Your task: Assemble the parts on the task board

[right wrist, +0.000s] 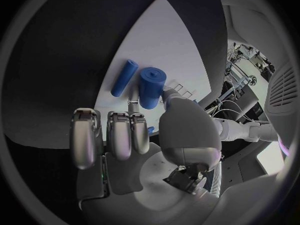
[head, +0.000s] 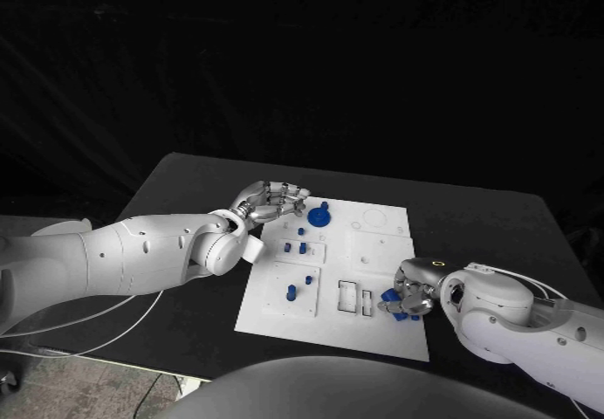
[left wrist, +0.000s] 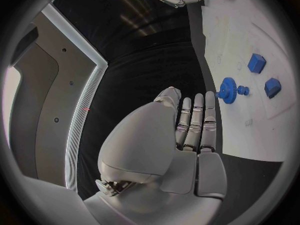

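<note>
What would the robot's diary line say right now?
left hand: open beside blue gear | right hand: touching blue cylinder | task board: unfinished

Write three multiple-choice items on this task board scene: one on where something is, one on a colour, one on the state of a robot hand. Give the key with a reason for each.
1. Where is the gear on the task board?
A. At its far end, by the left robot hand
B. At its near edge
C. Off the board, on the black table

2. What colour are the parts?
A. Red
B. Blue
C. Yellow

3. What is the left robot hand doing?
A. Gripping the gear
B. Holding nothing, fingers straight
C. Lifting the board

Key: 1 A, the head view shows it there. 2 B, every piece is blue. 3 B, the left wrist view shows straight fingers with nothing between them, beside the gear.
</note>
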`<state>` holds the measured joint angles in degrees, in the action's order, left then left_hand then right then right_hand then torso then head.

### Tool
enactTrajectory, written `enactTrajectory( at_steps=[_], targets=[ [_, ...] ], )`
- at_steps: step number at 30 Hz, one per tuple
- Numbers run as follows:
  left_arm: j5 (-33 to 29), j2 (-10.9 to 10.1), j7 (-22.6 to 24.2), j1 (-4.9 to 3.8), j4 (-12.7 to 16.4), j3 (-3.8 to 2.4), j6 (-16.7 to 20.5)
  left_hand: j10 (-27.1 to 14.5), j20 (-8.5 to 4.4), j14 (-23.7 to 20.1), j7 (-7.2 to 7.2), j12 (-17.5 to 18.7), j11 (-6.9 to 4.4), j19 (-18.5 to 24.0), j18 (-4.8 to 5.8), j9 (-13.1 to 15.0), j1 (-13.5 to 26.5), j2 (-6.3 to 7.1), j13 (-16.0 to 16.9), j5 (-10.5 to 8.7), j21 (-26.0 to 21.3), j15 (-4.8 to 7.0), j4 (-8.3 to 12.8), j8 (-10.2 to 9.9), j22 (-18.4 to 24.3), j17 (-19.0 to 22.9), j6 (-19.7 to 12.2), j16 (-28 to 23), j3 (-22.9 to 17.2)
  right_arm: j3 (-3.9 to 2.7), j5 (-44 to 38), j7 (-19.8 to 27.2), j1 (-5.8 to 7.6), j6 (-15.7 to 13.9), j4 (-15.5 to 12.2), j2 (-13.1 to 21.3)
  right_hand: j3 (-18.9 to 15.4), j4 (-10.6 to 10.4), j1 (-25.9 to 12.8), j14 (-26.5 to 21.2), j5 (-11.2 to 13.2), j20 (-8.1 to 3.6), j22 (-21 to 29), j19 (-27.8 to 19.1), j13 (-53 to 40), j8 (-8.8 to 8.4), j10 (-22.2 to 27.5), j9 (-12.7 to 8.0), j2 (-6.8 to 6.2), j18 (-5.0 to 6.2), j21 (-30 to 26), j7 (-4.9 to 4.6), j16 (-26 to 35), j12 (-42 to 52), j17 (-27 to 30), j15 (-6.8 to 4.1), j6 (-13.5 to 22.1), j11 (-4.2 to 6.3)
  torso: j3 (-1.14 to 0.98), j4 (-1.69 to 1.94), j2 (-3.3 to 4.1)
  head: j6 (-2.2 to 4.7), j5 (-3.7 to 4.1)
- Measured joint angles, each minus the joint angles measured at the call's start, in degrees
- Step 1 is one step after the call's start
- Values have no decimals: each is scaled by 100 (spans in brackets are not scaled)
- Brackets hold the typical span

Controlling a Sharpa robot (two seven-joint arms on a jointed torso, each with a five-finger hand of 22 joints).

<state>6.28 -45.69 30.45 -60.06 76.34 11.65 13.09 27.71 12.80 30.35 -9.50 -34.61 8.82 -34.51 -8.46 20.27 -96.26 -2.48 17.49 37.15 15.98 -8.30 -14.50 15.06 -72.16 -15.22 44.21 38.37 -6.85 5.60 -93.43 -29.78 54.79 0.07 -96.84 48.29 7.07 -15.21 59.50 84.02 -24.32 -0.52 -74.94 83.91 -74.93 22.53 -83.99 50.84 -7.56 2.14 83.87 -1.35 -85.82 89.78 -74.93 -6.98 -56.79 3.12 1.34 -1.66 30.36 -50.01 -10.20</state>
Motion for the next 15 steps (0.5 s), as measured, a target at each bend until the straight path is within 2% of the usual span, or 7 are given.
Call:
enactTrajectory(
  at_steps=[2, 4, 7, 9, 12, 13, 15],
  targets=[
    [0, 2, -3, 1, -2, -1, -4, 0, 0, -14, 0, 0, 0, 0, 0, 0, 1, -1, 0, 0, 0, -14, 0, 0, 0, 0, 0, 0, 0, -4, 6, 0, 2, 31, 2, -12, 27, 13, 99, 0, -550, 0, 0, 0, 0, -16, 0, 4, -8, 0, 0, -5, 0, 0, -2, 1, 9, -1, 0, 0, 0, 0, -1],
    [0, 5, -7, 2, -4, -1, -8, 0, 0, -21, 0, 0, 0, 0, 1, 0, 17, -17, 0, 0, 0, -21, 0, 0, 0, 0, 0, 0, 0, -5, 50, 11, 2, 47, 15, -21, 58, -6, 147, 0, -1069, 0, 0, 0, 0, -141, 0, 514, -29, 0, 0, 1, 0, 0, -2, 1, 20, -1, 0, -1, 1, 0, -7],
    [0, 14, -13, 3, -6, -1, -13, 0, 0, -21, 0, 0, 0, 0, 0, 0, 23, -23, 0, 0, 0, -21, 0, 0, 0, 0, 0, 0, 0, -9, 188, 39, 5, 34, 42, -25, 114, -62, 209, 1, -1839, 0, 0, 0, 1, -215, 0, 799, -92, 0, 2, -3, 0, 0, -2, 2, 26, -2, -1, -1, 1, 0, -10],
    [0, 18, -16, 4, -8, -1, -17, 0, 0, -21, 0, 0, 0, 0, 0, 0, 23, -23, 1, 0, 0, -21, 0, 0, 1, -1, 0, 0, 0, -12, 351, 62, 11, -5, 66, -18, 152, -100, 231, 1, -2183, 0, 1, 0, 1, -228, -9, 799, -113, 0, 57, 24, -4, 0, -2, 3, -2, -11, -2, -1, 1, 0, -14],
    [0, 21, -20, 7, -10, -1, -22, 0, 0, -21, 0, 0, 0, 0, 0, 0, 23, -23, 1, 0, 0, -21, 0, 0, -5, -1, 0, 0, 0, -13, 606, 101, 13, -105, 78, 11, 207, -156, 238, 1, -2508, 0, 1, 0, 1, -241, -9, 790, -120, 0, 121, 39, -44, 0, -2, 3, -20, -12, -3, -1, 1, 0, -27],
    [0, 22, -21, 8, -12, -1, -24, 0, 0, -21, 0, 0, 0, 0, 0, 0, 23, -23, 1, 0, 0, -20, 0, 0, -5, -1, 0, 0, 0, -11, 735, 121, 12, -165, 76, 29, 224, -173, 238, 1, -2575, 0, 1, 0, 1, -232, -9, 716, -121, 0, 134, 29, -44, 0, -1, 3, -30, -12, -3, -1, 1, 0, -31],
    [0, 24, -23, 12, -18, 0, -26, 0, 0, -21, 0, 0, 0, 0, 0, 0, 23, -23, 1, 0, 0, -21, 0, 0, -5, -1, 0, 0, 0, -8, 928, 142, 16, -259, 65, 66, 231, -180, 238, 2, -2608, 0, 1, 0, 1, -198, -10, 337, -120, 0, 134, 19, -44, 0, -1, 4, -41, -13, -3, -1, 1, 0, -38]
  ],
)
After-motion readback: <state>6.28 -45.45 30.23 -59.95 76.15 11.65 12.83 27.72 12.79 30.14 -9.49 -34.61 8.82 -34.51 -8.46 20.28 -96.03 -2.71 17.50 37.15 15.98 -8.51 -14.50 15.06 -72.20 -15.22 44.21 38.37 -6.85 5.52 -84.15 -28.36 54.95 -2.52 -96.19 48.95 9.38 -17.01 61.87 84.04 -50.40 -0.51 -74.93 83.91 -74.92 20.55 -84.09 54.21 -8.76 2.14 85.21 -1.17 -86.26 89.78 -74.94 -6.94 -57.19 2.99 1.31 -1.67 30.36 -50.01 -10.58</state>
